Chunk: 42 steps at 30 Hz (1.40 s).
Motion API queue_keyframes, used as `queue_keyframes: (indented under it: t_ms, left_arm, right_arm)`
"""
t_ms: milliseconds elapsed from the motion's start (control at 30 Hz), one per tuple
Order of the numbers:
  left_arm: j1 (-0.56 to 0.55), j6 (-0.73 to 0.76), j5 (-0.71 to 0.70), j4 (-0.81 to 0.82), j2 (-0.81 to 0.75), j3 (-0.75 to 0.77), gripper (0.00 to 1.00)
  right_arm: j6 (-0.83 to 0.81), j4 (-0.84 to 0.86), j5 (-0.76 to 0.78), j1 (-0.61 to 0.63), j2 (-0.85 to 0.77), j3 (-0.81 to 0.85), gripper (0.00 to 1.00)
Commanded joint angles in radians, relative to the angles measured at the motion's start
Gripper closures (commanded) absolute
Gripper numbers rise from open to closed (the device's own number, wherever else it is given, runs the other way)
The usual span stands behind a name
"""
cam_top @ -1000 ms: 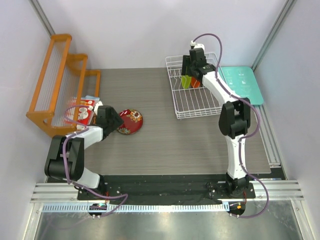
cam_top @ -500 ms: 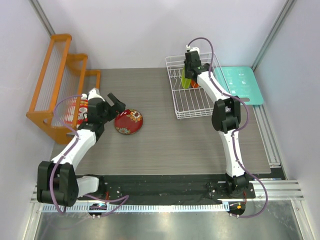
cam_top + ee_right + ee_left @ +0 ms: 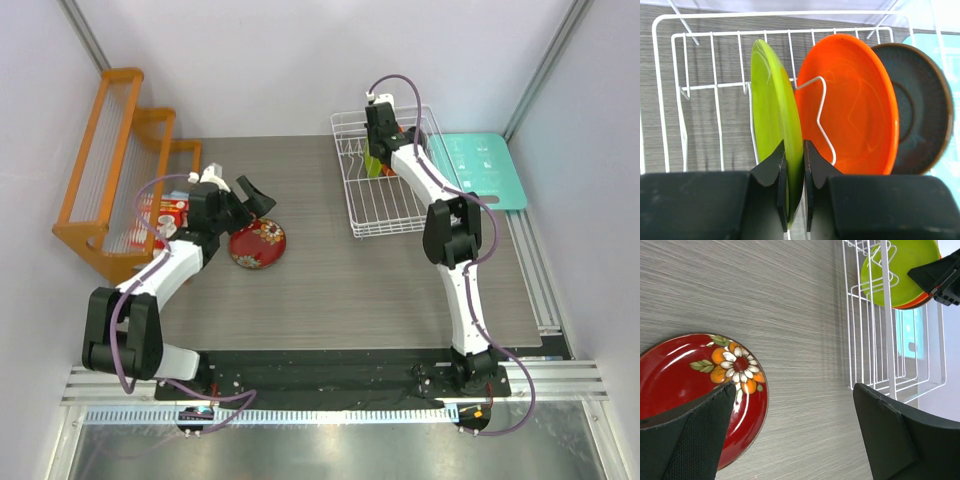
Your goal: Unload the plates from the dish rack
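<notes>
My right hand (image 3: 794, 165) is clamped on the lime-green plate (image 3: 772, 100), upright in the dish rack (image 3: 380, 205). I should lift straight up, not tilting into the orange plate (image 3: 850, 110). My left hand (image 3: 795, 415) gapes wide by the red plate (image 3: 685, 365) on the bench (image 3: 740, 285).

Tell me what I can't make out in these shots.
- Top view: the racked plates in the dish rack, mostly behind the right arm.
- Left wrist: red plate's near rim, under the left hand's finger.
- Right wrist: lime-green plate's lower edge, behind the right hand.
</notes>
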Motion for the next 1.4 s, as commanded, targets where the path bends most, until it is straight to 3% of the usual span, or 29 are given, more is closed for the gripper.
queue_keyframes:
  t_ms: [0,267,500,867,1133,1367]
  left_arm:
    - [-0.009,-0.003,0.052,0.057,0.032,0.065,0.0]
    - [-0.036,-0.018,0.131,0.112,0.154,0.174,0.0]
    - [-0.053,-0.141,0.294,0.335,0.316,0.275,0.01]
    - [-0.138,-0.412,0.455,0.601,0.606,0.554,0.0]
    - [-0.185,-0.534,0.454,0.814,0.709,0.586,0.01]
    - [-0.188,-0.603,0.452,0.934,0.74,0.559,0.07]
  right_arm:
    - [-0.076,0.064,0.135,0.032,-0.132,-0.014,0.99]
    - [-0.096,0.108,0.187,0.06,-0.234,-0.082,0.99]
    - [-0.052,0.119,0.185,0.069,-0.407,-0.208,0.99]
    - [0.163,0.121,-0.17,0.068,-0.692,-0.522,0.99]
    - [0.356,0.286,-0.425,0.057,-0.833,-0.737,0.99]
    - [0.493,0.446,-0.519,0.043,-0.892,-0.893,0.99]
